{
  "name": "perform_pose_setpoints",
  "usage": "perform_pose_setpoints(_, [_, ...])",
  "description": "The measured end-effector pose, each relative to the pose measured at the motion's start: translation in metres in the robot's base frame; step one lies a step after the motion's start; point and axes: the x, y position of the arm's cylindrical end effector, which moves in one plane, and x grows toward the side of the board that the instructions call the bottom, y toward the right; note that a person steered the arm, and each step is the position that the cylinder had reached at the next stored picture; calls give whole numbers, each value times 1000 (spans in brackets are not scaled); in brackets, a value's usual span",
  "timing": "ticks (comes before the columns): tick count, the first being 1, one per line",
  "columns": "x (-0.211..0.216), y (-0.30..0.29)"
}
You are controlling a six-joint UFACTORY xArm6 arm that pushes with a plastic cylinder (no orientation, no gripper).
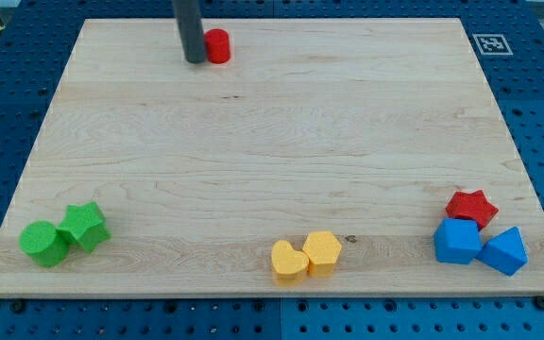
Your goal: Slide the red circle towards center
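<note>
The red circle (pixel 217 45) sits near the view's top, left of the middle of the wooden board (pixel 272 142). My tip (pixel 195 60) stands right beside it, touching or nearly touching its left side. The dark rod comes down from the view's top edge.
A green circle (pixel 43 243) and a green star (pixel 84 226) lie at the bottom left. A yellow heart (pixel 288 261) and a yellow hexagon (pixel 322 251) lie at the bottom middle. A red star (pixel 470 207) and two blue blocks (pixel 458 241) (pixel 504 250) lie at the bottom right.
</note>
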Motion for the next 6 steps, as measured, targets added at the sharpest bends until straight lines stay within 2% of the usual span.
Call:
perform_pose_setpoints(1, [22,40])
perform_pose_setpoints(2, [25,44])
perform_pose_setpoints(4, [31,-75])
perform_pose_setpoints(5, [-15,-72])
perform_pose_setpoints(6, [-37,-67])
